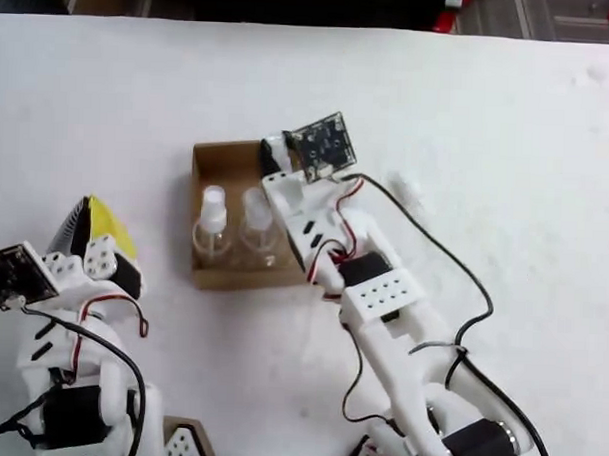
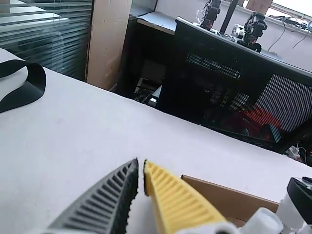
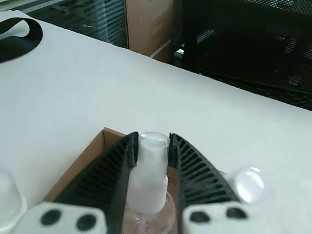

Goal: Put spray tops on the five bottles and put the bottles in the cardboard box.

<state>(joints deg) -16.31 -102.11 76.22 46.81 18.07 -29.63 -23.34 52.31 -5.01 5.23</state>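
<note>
Two capped bottles (image 1: 213,225) sit in cardboard box (image 1: 196,254). Right gripper (image 3: 153,141) is clamped on third bottle (image 3: 147,180) over it. Left gripper (image 2: 141,168) jaws together. Probably two left.

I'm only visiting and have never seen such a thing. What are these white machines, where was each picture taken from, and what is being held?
These are two small robot arms at a white table. One picture looks down from above. The other two come from a camera on each arm's wrist, looking along its gripper. On the table sits a cardboard box. Inside stand a capped bottle and a second capped bottle. The right gripper is over the box, shut on the spray top of a third bottle. The left gripper, grey and yellow, is off to one side, shut and holding nothing. A small clear piece lies beside the box; I cannot tell what it is.
</note>
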